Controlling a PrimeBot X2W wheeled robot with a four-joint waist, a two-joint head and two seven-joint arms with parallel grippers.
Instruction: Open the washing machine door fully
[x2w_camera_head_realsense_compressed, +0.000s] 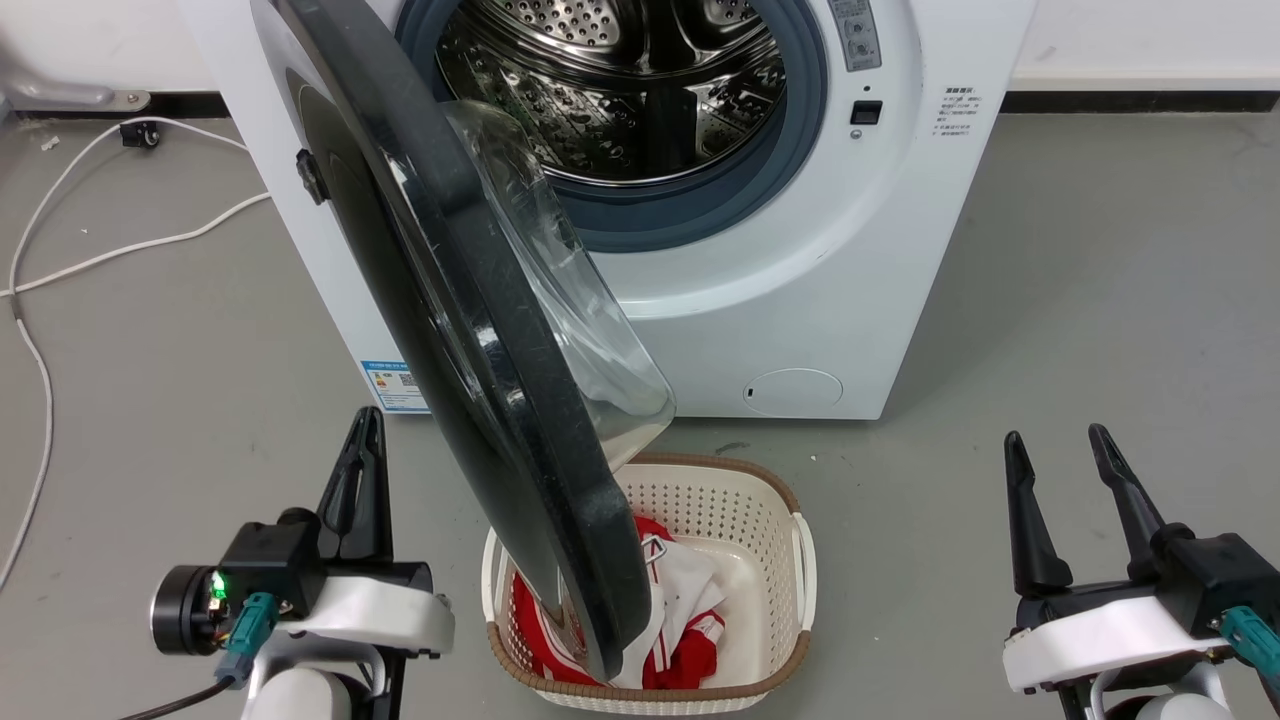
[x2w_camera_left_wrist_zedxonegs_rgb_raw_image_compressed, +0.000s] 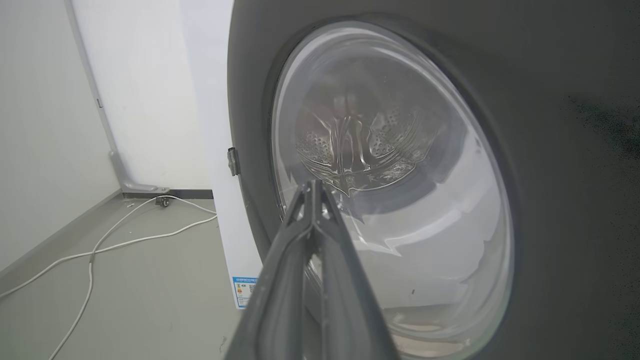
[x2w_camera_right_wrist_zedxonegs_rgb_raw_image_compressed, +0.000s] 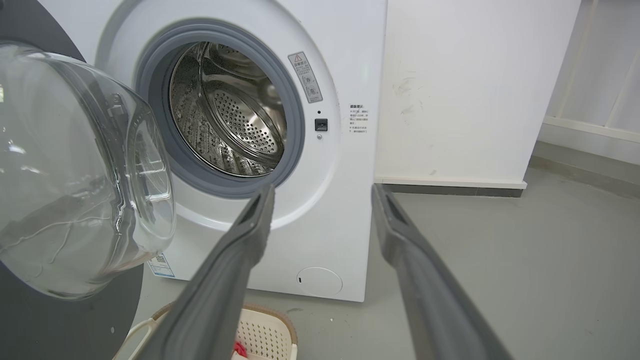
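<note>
the half-open washing machine door (x2w_camera_head_realsense_compressed: 470, 330) overhangs the basket (x2w_camera_head_realsense_compressed: 700, 500), with open floor (x2w_camera_head_realsense_compressed: 1050, 300) to its right.

The washing machine door (x2w_camera_head_realsense_compressed: 480, 320), in the middle of the head view, is smooth black plastic with a soft shine. Its bowl (x2w_camera_head_realsense_compressed: 585, 300) is clear, shiny glass. Above it, the drum (x2w_camera_head_realsense_compressed: 620, 80) is bright, shiny metal full of little holes. The ring (x2w_camera_head_realsense_compressed: 795, 130) around the drum looks like dull blue-grey rubber. The machine body (x2w_camera_head_realsense_compressed: 800, 300) is smooth, glossy white. At the bottom, the basket (x2w_camera_head_realsense_compressed: 730, 500) is cream plastic with holes and a brown, woven-looking rim. Soft red and white cloth (x2w_camera_head_realsense_compressed: 690, 600) lies in it. The floor (x2w_camera_head_realsense_compressed: 1100, 300) is flat, dull grey. The fingers (x2w_camera_head_realsense_compressed: 1028, 530) of the right gripper (x2w_camera_head_realsense_compressed: 1055, 435) are dark and matt.
</note>
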